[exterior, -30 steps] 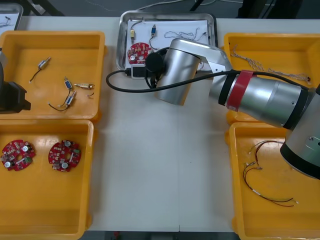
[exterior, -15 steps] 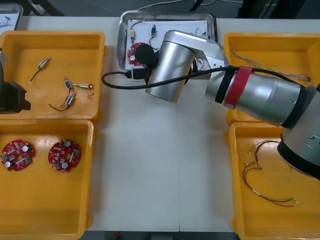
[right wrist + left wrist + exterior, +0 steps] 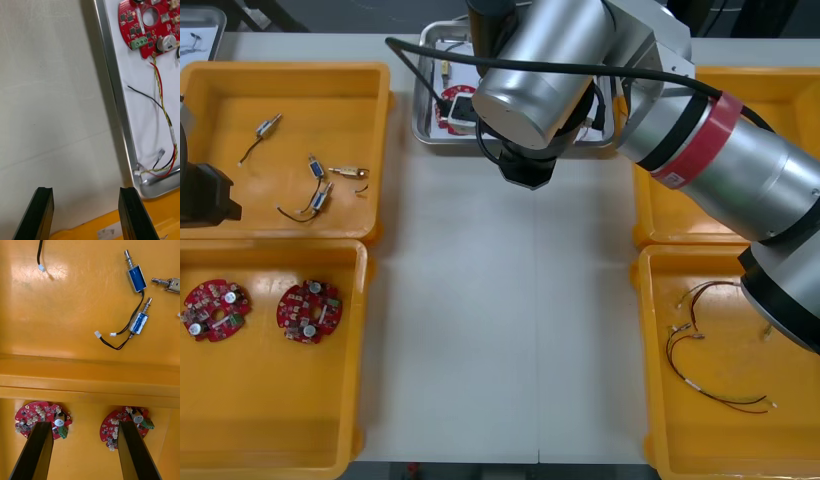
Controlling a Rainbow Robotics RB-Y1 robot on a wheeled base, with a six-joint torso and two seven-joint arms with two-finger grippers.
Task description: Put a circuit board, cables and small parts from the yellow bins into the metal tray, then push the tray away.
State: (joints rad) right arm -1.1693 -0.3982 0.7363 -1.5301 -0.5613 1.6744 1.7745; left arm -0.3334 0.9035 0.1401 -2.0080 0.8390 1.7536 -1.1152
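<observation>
The metal tray (image 3: 423, 125) lies at the table's far middle, mostly covered by my right arm (image 3: 600, 60). Inside it are a red circuit board (image 3: 148, 26), a red and yellow cable (image 3: 163, 105) and a thin black cable (image 3: 144, 96) on the white lining. My right gripper (image 3: 84, 193) is open over bare table, just outside the tray's rim (image 3: 112, 86), with nothing between its fingers. My left gripper (image 3: 84, 425) is open above the near edge of the far left bin, and that arm is parked at the left edge (image 3: 200, 190).
The far left bin (image 3: 290, 75) holds several small metal parts (image 3: 140, 320). Two red boards (image 3: 215, 308) (image 3: 308, 310) lie in the near left bin. The near right bin (image 3: 655, 300) has red and black cables (image 3: 710, 370). Bare table runs between the bins.
My right arm has lifted and swung toward the far side, so it now covers most of the tray. The tray and the left arm have not visibly moved.
</observation>
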